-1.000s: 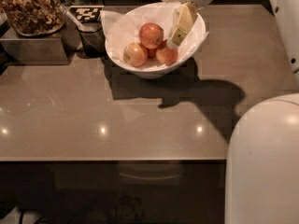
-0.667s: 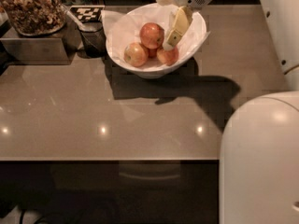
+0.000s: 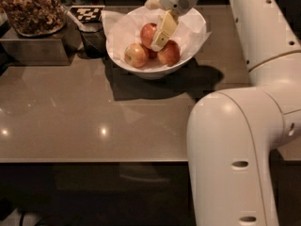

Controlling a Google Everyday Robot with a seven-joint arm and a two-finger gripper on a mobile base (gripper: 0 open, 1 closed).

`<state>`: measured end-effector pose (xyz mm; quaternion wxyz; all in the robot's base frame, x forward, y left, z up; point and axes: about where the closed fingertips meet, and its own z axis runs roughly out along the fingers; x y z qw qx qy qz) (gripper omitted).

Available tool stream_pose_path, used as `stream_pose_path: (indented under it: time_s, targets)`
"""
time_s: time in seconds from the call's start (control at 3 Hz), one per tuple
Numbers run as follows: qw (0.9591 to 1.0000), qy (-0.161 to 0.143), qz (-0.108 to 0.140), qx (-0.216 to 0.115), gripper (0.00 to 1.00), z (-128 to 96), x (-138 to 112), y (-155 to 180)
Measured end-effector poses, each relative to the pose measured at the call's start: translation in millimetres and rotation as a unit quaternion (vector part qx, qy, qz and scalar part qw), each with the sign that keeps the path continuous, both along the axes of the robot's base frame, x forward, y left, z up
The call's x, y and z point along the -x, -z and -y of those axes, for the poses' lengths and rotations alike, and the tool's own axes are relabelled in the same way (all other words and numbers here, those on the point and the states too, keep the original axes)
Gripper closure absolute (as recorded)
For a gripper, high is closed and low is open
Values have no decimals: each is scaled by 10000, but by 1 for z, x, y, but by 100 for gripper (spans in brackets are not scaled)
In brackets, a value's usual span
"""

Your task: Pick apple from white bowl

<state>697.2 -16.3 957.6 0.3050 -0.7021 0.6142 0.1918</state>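
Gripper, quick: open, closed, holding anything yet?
Gripper: above the white bowl, over the apples. It is open and holds nothing yet.

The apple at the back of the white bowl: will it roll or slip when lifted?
The apple is round and glossy, so it may slip from the gripper hanging beside it. Three other apples sit close in the white bowl and may shift on its paper lining.

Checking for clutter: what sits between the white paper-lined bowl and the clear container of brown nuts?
Camera view: a small dark cup stands there; the gripper hangs over the white bowl.
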Motion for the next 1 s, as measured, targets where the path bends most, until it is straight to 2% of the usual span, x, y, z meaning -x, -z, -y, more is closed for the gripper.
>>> stream_pose_path:
  time_s: [0.33, 1.0]
  targets:
    - [9999, 74, -24, -96, 0, -3, -13, 8]
    - [9989, 301, -180, -320, 0, 5, -27, 24]
